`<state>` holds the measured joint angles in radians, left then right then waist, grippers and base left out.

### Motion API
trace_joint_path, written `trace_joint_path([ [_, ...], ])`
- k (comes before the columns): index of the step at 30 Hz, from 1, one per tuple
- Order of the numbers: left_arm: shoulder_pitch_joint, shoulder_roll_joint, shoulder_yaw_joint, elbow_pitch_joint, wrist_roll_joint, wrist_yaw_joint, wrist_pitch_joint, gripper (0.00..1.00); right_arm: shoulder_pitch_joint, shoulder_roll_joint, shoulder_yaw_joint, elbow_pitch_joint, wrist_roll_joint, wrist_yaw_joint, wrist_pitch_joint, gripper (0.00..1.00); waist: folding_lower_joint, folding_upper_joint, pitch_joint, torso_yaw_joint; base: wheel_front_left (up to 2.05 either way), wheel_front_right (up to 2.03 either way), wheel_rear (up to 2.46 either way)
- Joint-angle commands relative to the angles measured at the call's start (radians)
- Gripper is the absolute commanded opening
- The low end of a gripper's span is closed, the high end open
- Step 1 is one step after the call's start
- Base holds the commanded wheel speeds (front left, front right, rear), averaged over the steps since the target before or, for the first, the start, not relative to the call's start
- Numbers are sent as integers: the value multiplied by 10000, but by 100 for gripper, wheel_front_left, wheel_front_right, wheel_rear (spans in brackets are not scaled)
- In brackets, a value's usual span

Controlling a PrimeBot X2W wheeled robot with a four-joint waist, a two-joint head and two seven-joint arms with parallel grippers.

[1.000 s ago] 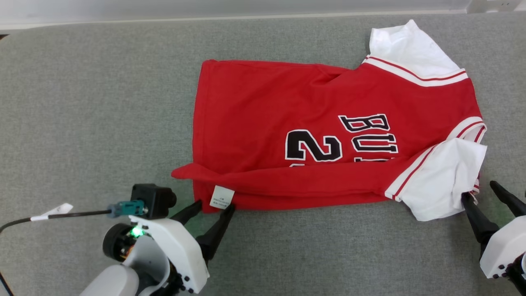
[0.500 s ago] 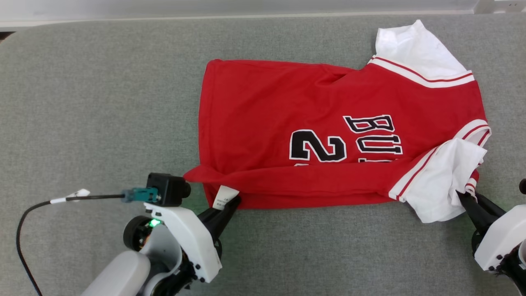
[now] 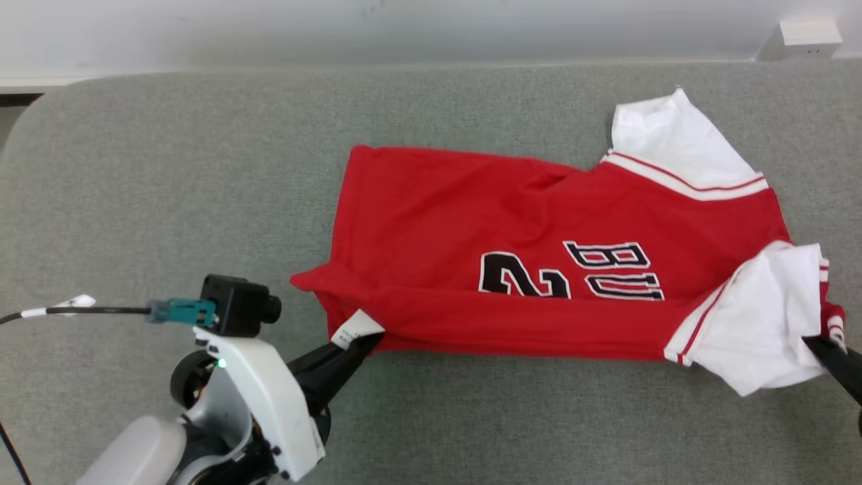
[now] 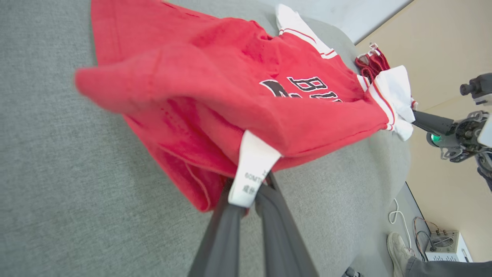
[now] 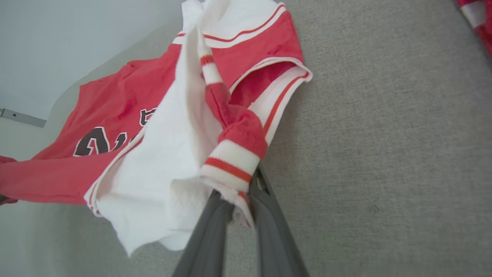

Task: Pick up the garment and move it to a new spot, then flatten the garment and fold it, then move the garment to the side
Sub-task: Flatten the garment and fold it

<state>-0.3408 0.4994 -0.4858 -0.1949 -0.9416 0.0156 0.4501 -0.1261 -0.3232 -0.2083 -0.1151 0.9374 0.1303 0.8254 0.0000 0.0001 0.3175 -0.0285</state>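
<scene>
We found left gripper [image 3: 367,337] and right gripper [image 3: 815,341] both clamped on the red jersey [image 3: 471,222], evidently for lifting.

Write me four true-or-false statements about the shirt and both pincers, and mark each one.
1. The left pincer is shut on the hem of the shirt by the white label. True.
2. The right pincer stands open, clear of the cloth. False: it is shut on the striped trim by the white sleeve.
3. The shirt is blue. False: it is red with black lettering.
4. Most of the shirt lies on a grey surface. True.
</scene>
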Motion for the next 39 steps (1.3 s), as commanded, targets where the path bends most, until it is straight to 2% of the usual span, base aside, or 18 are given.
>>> trace_joint_path([
  [1,245,232,99,-246,-81,81,117,0,259,161,-411,-253,63,4,528,0,0,-1,-149,34,0,0,0],
  [4,474,384,92,-561,-210,134,282,0,524,400,-909,-527,28,4,1190,0,0,-1,-281,41,0,0,0],
  [5,718,576,124,-876,-368,183,444,0,807,578,-1321,-851,-88,4,1833,0,0,-1,-373,48,0,0,0],
  [6,718,576,124,-876,-368,183,444,0,807,578,-1321,-851,-88,4,1833,0,0,-1,-373,48,0,0,0],
  [8,1165,764,134,-1340,-599,298,635,0,1375,832,-1755,-1409,-232,4,2920,0,0,-1,-478,77,0,0,0],
  [13,1835,913,76,-1679,-696,547,640,0,2236,1105,-1956,-2077,-448,4,4114,0,0,-1,-538,78,0,0,0],
  [17,2406,864,-227,-1453,-429,698,518,0,2691,1167,-1776,-2376,-877,4,4160,0,0,-1,-518,77,0,0,0],
  [18,2493,827,-340,-1345,-309,714,465,0,2761,1134,-1650,-2370,-1038,4,4051,3,0,-1,-514,76,0,0,0],
  [19,2552,709,-415,-1213,-269,752,397,0,2807,1061,-1524,-2351,-1179,4,3909,23,0,-1,-507,79,0,0,0],
  [20,2585,617,-489,-1066,-224,793,336,0,2834,993,-1379,-2308,-1295,4,3745,47,0,-1,-505,86,0,0,0],
  [21,2592,599,-586,-920,-111,778,304,0,2890,861,-1195,-2273,-1442,4,3568,100,0,-1,-506,88,0,0,0],
  [22,2582,535,-661,-790,-19,771,237,0,2945,684,-997,-2254,-1593,4,3388,100,0,-1,-509,88,0,0,0],
  [23,2571,432,-724,-687,56,788,192,10,2992,601,-846,-2182,-1683,4,3209,100,0,-1,-515,90,0,0,0],
  [27,2442,224,-831,-398,119,719,37,28,3160,27,-490,-1936,-1925,4,2514,100,0,-1,-600,101,0,0,0],
  [35,2125,94,-588,-204,323,784,-385,35,3476,-1119,-446,-1985,-2127,4,1285,100,0,-1,-737,12,0,0,0],
  [36,2110,105,-532,-203,411,799,-503,39,3560,-1296,-445,-2049,-2226,4,1065,100,0,-1,-765,-4,0,0,0],
  [37,2091,134,-494,-224,490,795,-663,48,3615,-1418,-451,-2120,-2287,4,810,100,0,-1,-793,-29,0,0,0],
  [39,2131,117,-414,-198,623,866,-904,58,3603,-1398,-650,-2207,-2388,4,189,100,0,-1,-843,-73,0,0,0],
])
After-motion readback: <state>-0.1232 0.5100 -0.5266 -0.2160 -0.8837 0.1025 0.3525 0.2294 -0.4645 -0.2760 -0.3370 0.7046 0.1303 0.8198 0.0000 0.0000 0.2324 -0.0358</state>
